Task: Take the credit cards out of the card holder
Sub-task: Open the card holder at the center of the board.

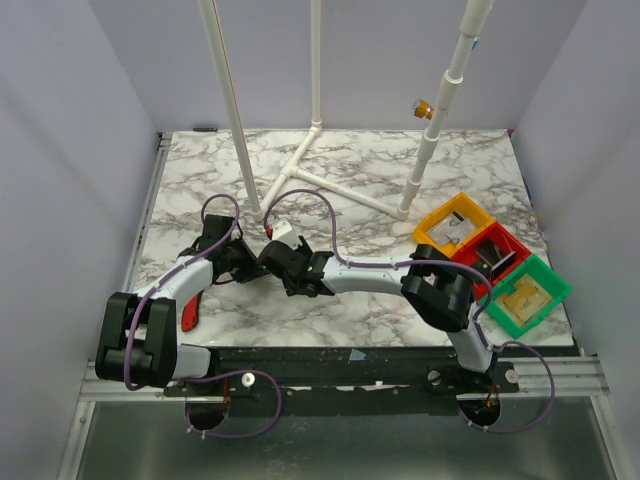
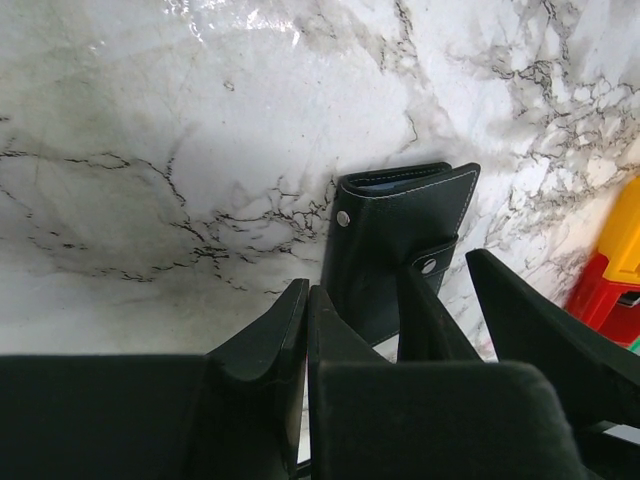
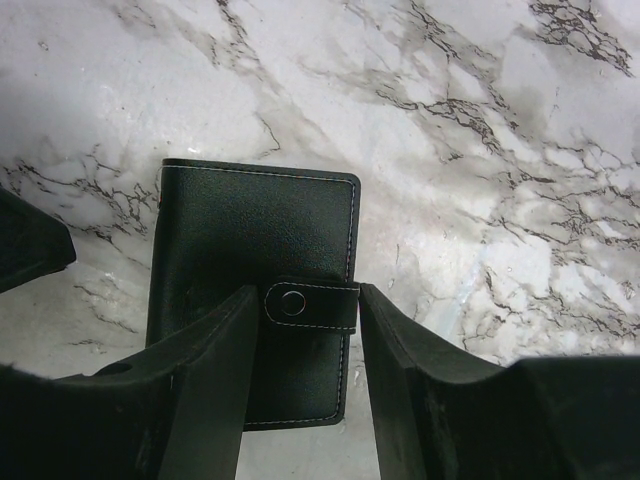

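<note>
Your right gripper [image 3: 307,295], half open, straddles the snap tab [image 3: 322,310] of the flat black leather card holder [image 3: 255,225]; your left gripper [image 2: 307,297], just beside it, is closed, empty.

Both arms reach in toward the table's middle. The left arm [image 1: 172,288] runs up and right from its base, wrist turned inward. The left gripper [image 2: 307,300] has its jaws pressed together, fingers flat against each other. The right arm [image 1: 372,271] is bent at the elbow, forearm stretched left. The right gripper [image 3: 308,300] has its jaws apart, tips angled down. The grippers sit just beside each other; the right fingers [image 2: 520,310] show in the left wrist view.
</note>
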`<state>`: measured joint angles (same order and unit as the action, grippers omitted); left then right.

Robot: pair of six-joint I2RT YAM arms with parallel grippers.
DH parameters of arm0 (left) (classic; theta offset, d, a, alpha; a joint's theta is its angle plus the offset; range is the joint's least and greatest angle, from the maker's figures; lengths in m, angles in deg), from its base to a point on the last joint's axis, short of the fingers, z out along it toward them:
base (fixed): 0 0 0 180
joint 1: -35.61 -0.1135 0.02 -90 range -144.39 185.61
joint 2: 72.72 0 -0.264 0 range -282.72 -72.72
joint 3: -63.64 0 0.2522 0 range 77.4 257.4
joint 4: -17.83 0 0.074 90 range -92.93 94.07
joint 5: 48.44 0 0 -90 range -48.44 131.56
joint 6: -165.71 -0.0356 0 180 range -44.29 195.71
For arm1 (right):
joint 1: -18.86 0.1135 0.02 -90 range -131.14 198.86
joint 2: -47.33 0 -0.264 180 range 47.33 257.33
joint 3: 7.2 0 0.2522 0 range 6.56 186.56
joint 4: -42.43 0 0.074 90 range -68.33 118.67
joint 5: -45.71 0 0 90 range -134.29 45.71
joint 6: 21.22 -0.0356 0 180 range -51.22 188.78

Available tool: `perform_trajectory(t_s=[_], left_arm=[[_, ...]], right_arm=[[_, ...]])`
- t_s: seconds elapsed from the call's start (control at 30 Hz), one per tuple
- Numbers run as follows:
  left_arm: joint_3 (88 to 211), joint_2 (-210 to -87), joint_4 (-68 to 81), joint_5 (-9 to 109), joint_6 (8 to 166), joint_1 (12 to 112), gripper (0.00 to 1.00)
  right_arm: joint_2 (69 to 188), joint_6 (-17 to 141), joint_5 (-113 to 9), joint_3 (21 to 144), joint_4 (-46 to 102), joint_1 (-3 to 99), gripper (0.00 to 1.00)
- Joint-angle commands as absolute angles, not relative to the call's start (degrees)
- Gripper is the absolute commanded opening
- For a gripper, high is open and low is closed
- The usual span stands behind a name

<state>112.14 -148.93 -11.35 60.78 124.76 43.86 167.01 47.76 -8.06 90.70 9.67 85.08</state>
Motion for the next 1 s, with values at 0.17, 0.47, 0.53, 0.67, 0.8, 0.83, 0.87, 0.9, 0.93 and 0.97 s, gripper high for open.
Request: perform_trajectory(t_s=[0.17, 0.47, 0.53, 0.67, 0.8, 0.83, 0.87, 0.9, 0.93, 0.97], left_arm=[[112.05, -149.57, -9.78, 63.23, 123.98, 43.61, 0.04], [113.47, -151.06, -8.3, 65.48, 125.17, 46.22, 0.04], [114.42, -151.91, -7.62, 65.85, 126.12, 47.61, 0.04], [116.98, -155.04, -6.28, 66.17, 128.0, 50.27, 0.03], [119.38, -158.96, -6.14, 64.41, 130.11, 52.89, 0.01], [119.71, -160.07, -5.65, 64.33, 130.59, 53.29, 0.0], [119.91, -161.4, -5.25, 64.2, 131.3, 53.64, 0.0], [120.15, -162.76, -4.87, 64.07, 131.74, 54.01, 0.0], [120.35, -163.97, -4.77, 63.8, 132.17, 54.36, 0.0], [120.54, -165.04, -4.79, 63.18, 132.4, 54.71, 0.0]], right_arm=[[168.85, 43.81, -10.73, 87.23, 9.63, 85.05, 0.32], [166.08, 40.16, -16.51, 83.66, 11.96, 82.39, 0.01], [164.96, 39.27, -18.78, 82.84, 12.77, 81.56, 0.01], [162.71, 37.28, -25.47, 80.08, 15.4, 78.48, 0.01], [161.29, 36.31, -28.34, 78.51, 16.62, 76.69, 0.01], [161.0, 36.14, -28.94, 78.22, 16.79, 76.4, 0.01], [160.74, 35.94, -29.44, 77.98, 17.02, 76.1, 0.01], [160.48, 35.86, -29.59, 77.85, 17.07, 76.0, 0.01], [160.24, 35.67, -29.73, 77.79, 17.14, 75.91, 0.01], [160.06, 35.55, -30.0, 77.67, 17.24, 75.84, 0.01]])
